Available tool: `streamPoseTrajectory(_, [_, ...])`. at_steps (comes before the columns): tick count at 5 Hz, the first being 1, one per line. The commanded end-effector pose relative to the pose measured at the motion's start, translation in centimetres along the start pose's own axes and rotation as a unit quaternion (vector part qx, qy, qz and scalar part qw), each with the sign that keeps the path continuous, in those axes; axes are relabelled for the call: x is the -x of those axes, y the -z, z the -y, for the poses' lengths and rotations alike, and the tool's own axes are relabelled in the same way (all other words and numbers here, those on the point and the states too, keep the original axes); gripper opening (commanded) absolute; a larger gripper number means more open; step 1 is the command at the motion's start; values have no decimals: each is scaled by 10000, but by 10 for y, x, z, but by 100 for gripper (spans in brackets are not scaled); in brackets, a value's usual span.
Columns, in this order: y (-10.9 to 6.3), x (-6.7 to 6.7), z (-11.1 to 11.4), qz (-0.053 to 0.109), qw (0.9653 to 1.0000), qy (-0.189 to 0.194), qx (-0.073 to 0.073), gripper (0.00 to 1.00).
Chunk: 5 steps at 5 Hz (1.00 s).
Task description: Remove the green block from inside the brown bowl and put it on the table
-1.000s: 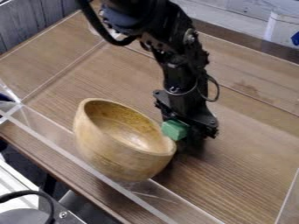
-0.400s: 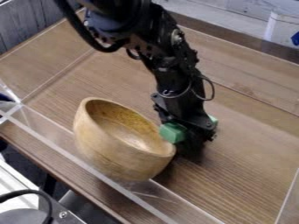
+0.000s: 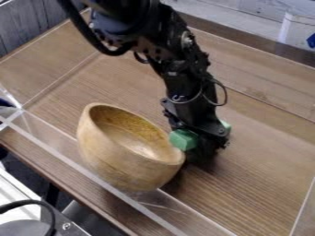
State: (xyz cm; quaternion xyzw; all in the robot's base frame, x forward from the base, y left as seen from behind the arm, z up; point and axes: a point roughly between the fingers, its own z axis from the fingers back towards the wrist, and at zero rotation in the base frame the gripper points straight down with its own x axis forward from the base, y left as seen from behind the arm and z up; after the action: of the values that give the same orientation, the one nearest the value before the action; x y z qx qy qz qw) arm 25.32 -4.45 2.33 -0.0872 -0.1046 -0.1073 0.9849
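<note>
Clear wall (image 3: 87,175): runs along near table edge, in front of the bowl and nearer the camera than the gripper.

Bowl (image 3: 123,147): light-brown wood, thick rim, tilted to the right on table. Sits just left of and slightly nearer than the gripper. Its right rim is beside the gripper; contact w/ the rim cannot be told. Interior visible, grain showing.

Gripper (image 3: 194,140): black, pointing steeply down, tip low over table just outside the bowl's right rim. Jaws clamped on the block, approx. fully closed around it.

Block (image 3: 183,140): bright green, small, held between the jaws. Its left end shows, protruding toward the bowl, and a bit of its right end; the rest is hidden by the gripper. Position: outside the bowl, at rim level or a bit below, right next to the outer wall. Whether it touches the table cannot be told.

Table (image 3: 259,92): brown wood-grain top, extends right of and behind the gripper.

Arm (image 3: 167,41): black, w/ cables, rises from the gripper up and back-left toward the top of view.
</note>
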Motion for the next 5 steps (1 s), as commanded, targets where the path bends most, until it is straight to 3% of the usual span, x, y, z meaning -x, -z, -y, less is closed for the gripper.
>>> streamPoseTrajectory(1, [-5,-10,3,230,9996,154,90,0])
streamPoseTrajectory(2, [-6,-11,9,140,9997,161,99,100])
streamPoseTrajectory(3, [-4,-14,17,40,9997,219,107,0])
streamPoseTrajectory(4, [-8,-11,-9,89,9998,148,11,0])
streamPoseTrajectory(5, [-10,-14,-15,143,9998,126,-57,0])
